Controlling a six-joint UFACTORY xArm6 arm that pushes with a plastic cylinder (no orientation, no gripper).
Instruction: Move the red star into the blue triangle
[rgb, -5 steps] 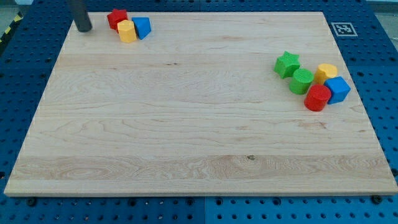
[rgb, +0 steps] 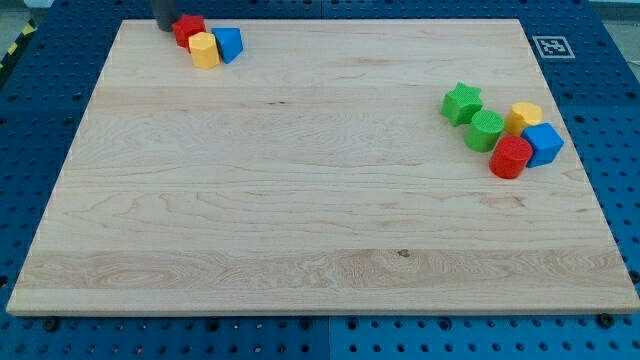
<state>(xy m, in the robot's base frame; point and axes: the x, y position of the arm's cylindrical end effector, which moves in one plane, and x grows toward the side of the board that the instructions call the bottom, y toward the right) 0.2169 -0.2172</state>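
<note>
Only the lowest bit of the dark rod shows, at the view's top left; rest of the arm is out of frame, so arm pose above that can't be read. Rod looks roughly upright. My tip (rgb: 165, 27) sits at the far edge of the counter (rgb: 300, 200), just beside the red star (rgb: 187, 29) on its left side in view, close enough that contact vs. small gap can't be told. The end effector is a plain rod w/ nothing to open or close, and it holds nothing.

Red star is in the top-left cluster, near the counter's top edge. Yellow block (rgb: 204, 49) sits just below-right of it, touching or nearly so; shape roughly a rounded prism, hard to say more. Blue triangle (rgb: 229, 44) is on the yellow block's right, pressed against it. Red star and blue triangle are near each other, w/ the yellow block partly between them at the lower side.

2nd cluster at the view's right, well apart from the tip: green star (rgb: 462, 103) at the left, green cylinder (rgb: 484, 131) below-right of it, yellow block (rgb: 523, 117) to the right, blue cube (rgb: 543, 143) below that, red cylinder (rgb: 511, 157) at the bottom, touching the blue cube and green cylinder.

A black-and-white marker tag (rgb: 551, 46) sits off the counter's top-right corner on the blue pegboard (rgb: 50, 120).
</note>
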